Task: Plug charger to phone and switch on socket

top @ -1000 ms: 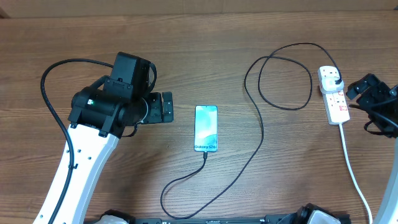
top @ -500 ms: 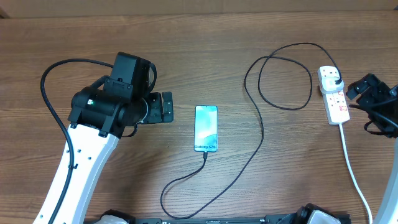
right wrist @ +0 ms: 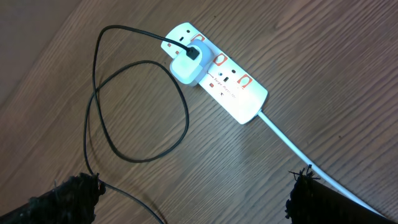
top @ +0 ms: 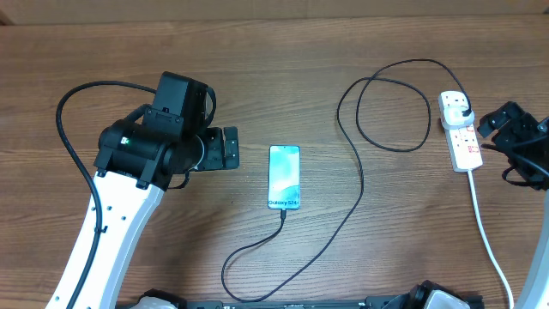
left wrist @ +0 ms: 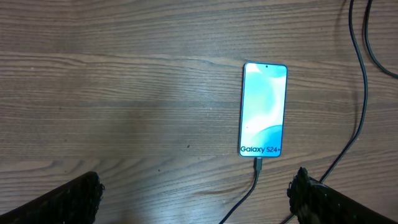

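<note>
The phone (top: 284,177) lies flat mid-table with its cyan screen lit, and it also shows in the left wrist view (left wrist: 263,109). The charger cable (top: 360,172) has its tip in the phone's near end (left wrist: 257,163). It loops back to a white adapter (right wrist: 186,67) seated in the socket (top: 461,137), a white power strip with red markings (right wrist: 233,84). My left gripper (top: 227,148) is open and empty, left of the phone (left wrist: 198,186). My right gripper (top: 496,123) (right wrist: 196,183) is open and empty, just right of the socket.
The socket's thick white cord (top: 485,232) runs toward the table's front edge on the right. The charger cable forms a loop (top: 395,103) at the back and a second bend (top: 240,266) near the front. The table's back edge (top: 274,19) is at the top.
</note>
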Motion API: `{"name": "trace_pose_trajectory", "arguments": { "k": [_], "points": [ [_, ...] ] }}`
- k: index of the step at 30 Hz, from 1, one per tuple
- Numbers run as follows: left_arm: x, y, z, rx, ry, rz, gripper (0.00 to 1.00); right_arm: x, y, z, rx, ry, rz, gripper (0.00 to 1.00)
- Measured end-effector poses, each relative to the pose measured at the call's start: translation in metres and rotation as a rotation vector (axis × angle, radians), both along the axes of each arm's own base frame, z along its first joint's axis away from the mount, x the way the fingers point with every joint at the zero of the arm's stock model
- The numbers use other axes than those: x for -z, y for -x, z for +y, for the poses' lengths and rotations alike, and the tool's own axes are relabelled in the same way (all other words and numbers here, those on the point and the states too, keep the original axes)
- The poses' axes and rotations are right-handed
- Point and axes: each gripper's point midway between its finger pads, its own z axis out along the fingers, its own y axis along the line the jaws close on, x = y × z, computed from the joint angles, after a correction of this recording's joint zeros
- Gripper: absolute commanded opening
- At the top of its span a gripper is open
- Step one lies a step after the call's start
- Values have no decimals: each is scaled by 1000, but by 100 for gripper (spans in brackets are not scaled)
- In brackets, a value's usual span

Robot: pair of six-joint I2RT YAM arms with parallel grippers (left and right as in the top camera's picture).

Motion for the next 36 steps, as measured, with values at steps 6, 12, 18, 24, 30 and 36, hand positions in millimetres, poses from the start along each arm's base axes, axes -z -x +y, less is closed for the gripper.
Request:
{"name": "trace_pose_trajectory", "arguments": {
  "k": [6, 12, 18, 24, 30, 36],
  "points": [
    [0, 0, 0, 0, 0, 0, 99, 0, 0, 0, 0, -1, 1, 100],
    [0, 0, 0, 0, -1, -1, 100, 0, 0, 0, 1, 0, 0, 100],
    [23, 1, 2, -5, -16, 12, 100, 0, 0, 0, 2, -2, 1, 100],
    [71, 5, 4, -6, -9, -12, 100, 0, 0, 0, 2, -3, 2, 99],
    [98, 9, 6, -6, 25, -114, 100, 0, 0, 0, 2, -2, 1, 100],
    [98, 6, 0, 23, 89, -280, 99, 0, 0, 0, 2, -3, 2, 100]
  ]
}}
